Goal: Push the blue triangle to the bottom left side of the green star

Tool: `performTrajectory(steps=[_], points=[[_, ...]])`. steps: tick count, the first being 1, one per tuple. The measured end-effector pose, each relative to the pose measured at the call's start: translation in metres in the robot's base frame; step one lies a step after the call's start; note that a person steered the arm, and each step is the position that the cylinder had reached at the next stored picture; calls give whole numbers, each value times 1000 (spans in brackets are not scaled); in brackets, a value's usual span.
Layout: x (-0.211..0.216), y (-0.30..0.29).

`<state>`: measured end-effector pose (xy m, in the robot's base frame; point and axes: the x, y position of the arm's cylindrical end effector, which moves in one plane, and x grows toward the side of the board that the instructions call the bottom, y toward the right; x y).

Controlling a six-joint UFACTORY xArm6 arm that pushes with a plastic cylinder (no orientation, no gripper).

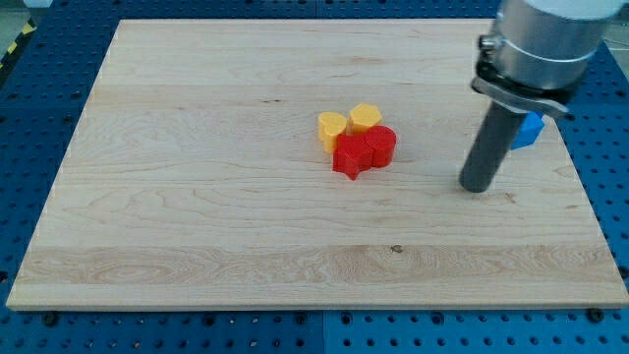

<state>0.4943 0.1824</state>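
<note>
A blue block (531,130), its shape mostly hidden by the rod, lies near the board's right edge. My tip (477,186) rests on the board just below and left of it, apart from it. No green star shows in the view; it may be hidden behind the arm. Near the board's middle sits a tight cluster: a yellow block (332,129), a second yellow block (366,118), a red star (350,157) and a red round block (381,146). My tip is well to the right of this cluster.
The wooden board (197,197) lies on a blue perforated table (609,147). The arm's grey body (545,39) fills the view's top right corner and hides part of the board there.
</note>
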Motion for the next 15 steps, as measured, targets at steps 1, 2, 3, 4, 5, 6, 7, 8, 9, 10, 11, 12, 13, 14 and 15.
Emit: performTrajectory(steps=[1, 2, 3, 4, 5, 6, 7, 8, 9, 10, 11, 12, 13, 14, 15], points=[[0, 8], [13, 43], [25, 80], [36, 112], [42, 149], [34, 163], [15, 163], [-29, 163], [-67, 160], [-96, 141], [-98, 116], [-95, 112], [-95, 116], [-103, 129], [-103, 103]])
